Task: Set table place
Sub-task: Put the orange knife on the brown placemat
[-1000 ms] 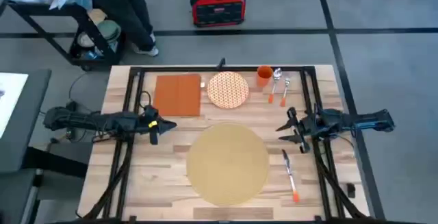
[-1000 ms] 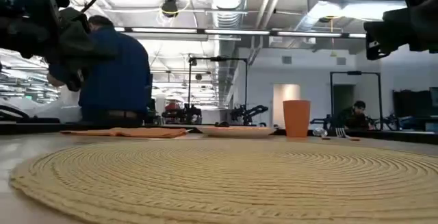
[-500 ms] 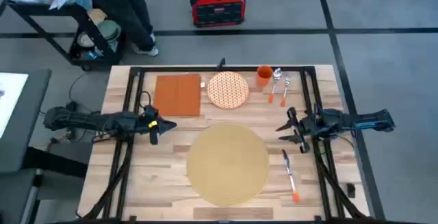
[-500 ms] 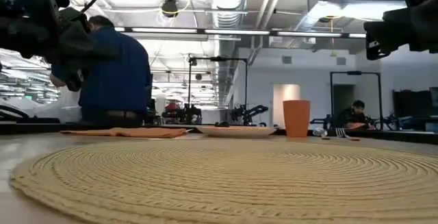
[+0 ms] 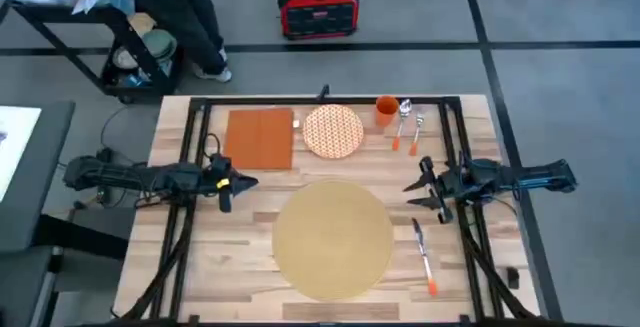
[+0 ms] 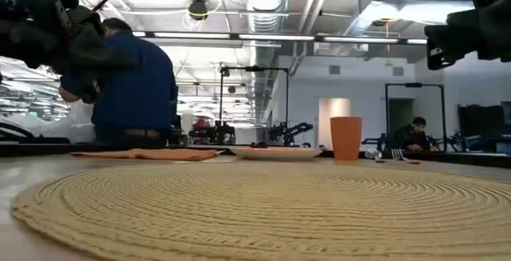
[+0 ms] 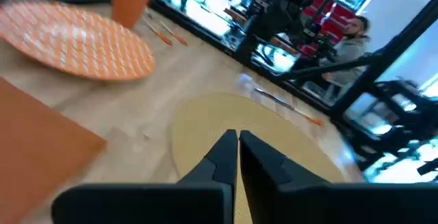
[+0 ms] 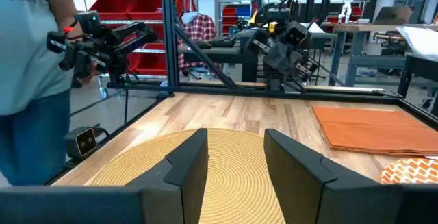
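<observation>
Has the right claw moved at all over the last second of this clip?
No. In the high view the right claw sits at the same spot beside the black frame rail, open, just off the placemat's edge, as before.

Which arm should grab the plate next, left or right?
Either could; slight lean left. The left end effector, fingers shut, hovers beside the placemat, while the plate sits at the middle of the far edge. The right end effector, open, hovers nearer the cutlery.

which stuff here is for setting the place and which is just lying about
For the job: placemat, plate, napkin, cup, utensils by the cup, utensil beside the placemat.

Lying about: red box and cart, both on the floor.
</observation>
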Available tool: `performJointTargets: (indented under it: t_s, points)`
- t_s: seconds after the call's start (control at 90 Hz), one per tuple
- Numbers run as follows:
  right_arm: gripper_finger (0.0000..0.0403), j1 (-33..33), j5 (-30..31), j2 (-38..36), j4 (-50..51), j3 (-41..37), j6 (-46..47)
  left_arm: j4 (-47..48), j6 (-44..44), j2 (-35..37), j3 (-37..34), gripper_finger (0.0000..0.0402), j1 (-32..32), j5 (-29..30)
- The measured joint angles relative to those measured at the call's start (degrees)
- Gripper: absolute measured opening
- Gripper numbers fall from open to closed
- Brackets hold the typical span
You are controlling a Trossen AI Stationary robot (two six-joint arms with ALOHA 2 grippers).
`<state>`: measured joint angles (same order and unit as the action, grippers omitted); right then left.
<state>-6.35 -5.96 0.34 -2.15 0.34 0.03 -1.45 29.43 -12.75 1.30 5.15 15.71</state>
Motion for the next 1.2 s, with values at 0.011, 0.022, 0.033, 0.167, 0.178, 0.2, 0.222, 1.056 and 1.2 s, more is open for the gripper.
performJointTargets:
  t_s: [0.011, 0.022, 0.033, 0.167, 0.178, 0.2, 0.222, 1.056, 1.2]
  points:
    - [0.0134, 0.00, 0.00, 0.00, 0.00, 0.00, 0.00, 0.00, -0.13, 0.00, 0.00, 0.0000, 0.00, 0.28]
    - [0.0134, 0.01, 0.00, 0.00, 0.00, 0.00, -0.01, -0.02, -0.21, 0.01, 0.00, 0.0000, 0.00, 0.58]
    - [0.0134, 0.02, 0.00, 0.00, 0.00, 0.00, -0.02, -0.04, -0.28, 0.01, 0.00, 0.0000, 0.00, 0.85]
    - [0.0134, 0.01, 0.00, 0.00, 0.02, 0.00, 0.00, -0.31, 0.09, 0.01, 0.00, 0.0000, 0.00, 1.05]
    - [0.0134, 0.02, 0.00, 0.00, 0.02, 0.00, 0.00, -0.33, 0.18, 0.02, 0.00, 0.0000, 0.00, 1.04]
    - [0.0134, 0.02, 0.00, 0.00, 0.00, 0.00, 0.00, -0.36, 0.40, 0.01, -0.02, 0.0000, 0.00, 1.04]
    - [0.0134, 0.02, 0.00, 0.00, 0.02, 0.00, 0.00, -0.37, 0.82, 0.00, -0.02, 0.0000, 0.00, 1.04]
    - [0.0128, 2.82, 17.15, 0.83, -30.94, 2.99, 17.97, -9.48, 8.57, -6.29, 15.12, 0.0000, -0.02, 8.43]
    - [0.0124, 3.03, 20.50, 1.06, -33.80, 12.53, 15.26, -9.70, -8.71, -15.23, 31.24, 0.0000, 0.02, 8.37]
